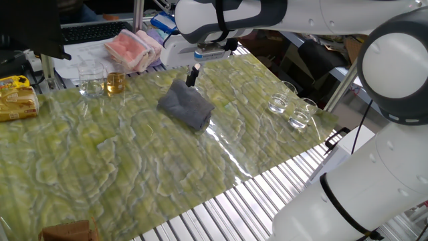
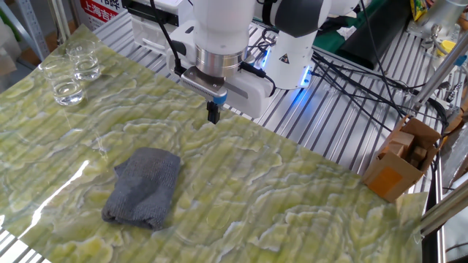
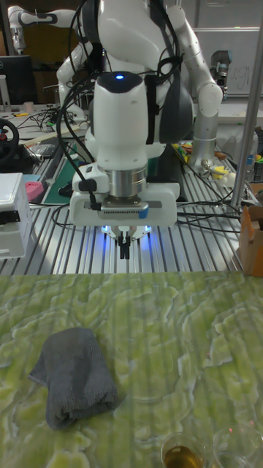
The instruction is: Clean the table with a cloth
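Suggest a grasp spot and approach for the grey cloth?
Probably top-down on the cloth, pinching its raised middle fold: it lies flat and bunched on the table, so no edge offers a side grip. The pincer looks shut, so open first.

Glossy sheet covers the table (image 2: 292, 197), edged in ribbed metal; matt fabric cloth (image 2: 142, 188).

Little here can be read. Behind my counter (image 2: 307, 212) a white sign (image 2: 101, 10) carries red characters, cut off by the frame's edge and too small to make out. I see no other legible label, brand or number.
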